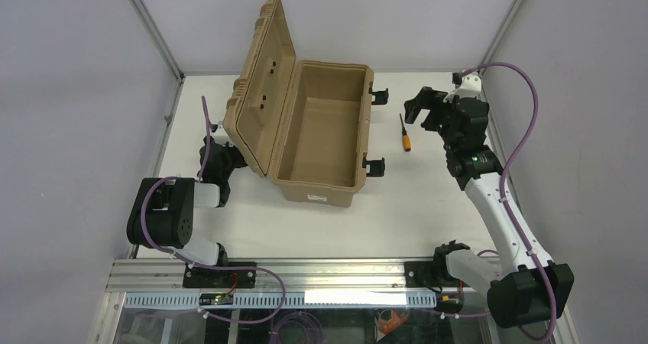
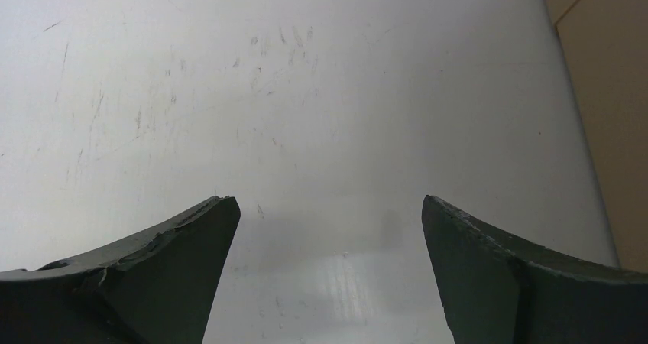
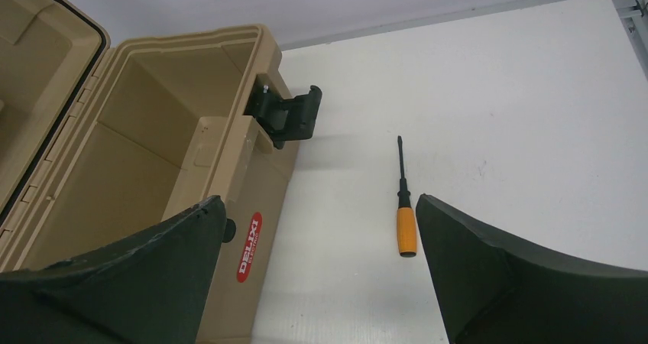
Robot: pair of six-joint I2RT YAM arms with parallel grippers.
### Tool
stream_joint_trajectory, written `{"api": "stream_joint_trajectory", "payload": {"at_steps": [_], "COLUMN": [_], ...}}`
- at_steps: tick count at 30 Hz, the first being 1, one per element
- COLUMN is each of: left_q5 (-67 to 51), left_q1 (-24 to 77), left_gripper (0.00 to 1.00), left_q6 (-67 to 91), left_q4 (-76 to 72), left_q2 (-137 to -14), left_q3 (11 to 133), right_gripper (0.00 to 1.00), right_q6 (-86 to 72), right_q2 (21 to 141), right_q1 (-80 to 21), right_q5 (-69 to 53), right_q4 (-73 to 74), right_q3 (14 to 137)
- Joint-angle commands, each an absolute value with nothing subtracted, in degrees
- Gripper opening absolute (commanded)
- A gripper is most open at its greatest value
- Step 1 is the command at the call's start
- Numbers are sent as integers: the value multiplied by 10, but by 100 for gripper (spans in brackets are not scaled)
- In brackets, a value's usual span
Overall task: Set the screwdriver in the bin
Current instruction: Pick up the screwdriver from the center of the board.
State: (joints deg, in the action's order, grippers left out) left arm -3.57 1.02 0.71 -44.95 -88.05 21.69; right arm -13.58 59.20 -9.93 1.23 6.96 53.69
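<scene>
The screwdriver with its orange handle and thin black shaft lies flat on the white table, right of the bin; it also shows in the right wrist view. The tan bin stands open and empty, lid raised to the left, black latches on its right side. It shows in the right wrist view too. My right gripper is open and empty above the table just right of the screwdriver. My left gripper is open and empty beside the lid.
Grey walls close in the table at left, back and right. A metal rail runs along the near edge. A purple cable loops off the right arm. The bin's corner shows at the right of the left wrist view.
</scene>
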Motion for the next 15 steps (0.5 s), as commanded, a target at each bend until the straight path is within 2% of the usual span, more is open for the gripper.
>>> {"api": "stream_joint_trajectory", "payload": {"at_steps": [1,15], "left_q5": [-48,-48], "left_q1": [7,7], "left_gripper": [99,99], "left_q6": [13,13], "left_q4": [-471,-471], "left_q2": [-863,-863], "left_q3": [214,214], "right_gripper": [99,99], "right_q6": [-134,-126], "right_q2": [586,615], "right_q1": [-96,-97], "right_q5": [15,35], "right_q4": [45,116], "right_q3": [543,616]}}
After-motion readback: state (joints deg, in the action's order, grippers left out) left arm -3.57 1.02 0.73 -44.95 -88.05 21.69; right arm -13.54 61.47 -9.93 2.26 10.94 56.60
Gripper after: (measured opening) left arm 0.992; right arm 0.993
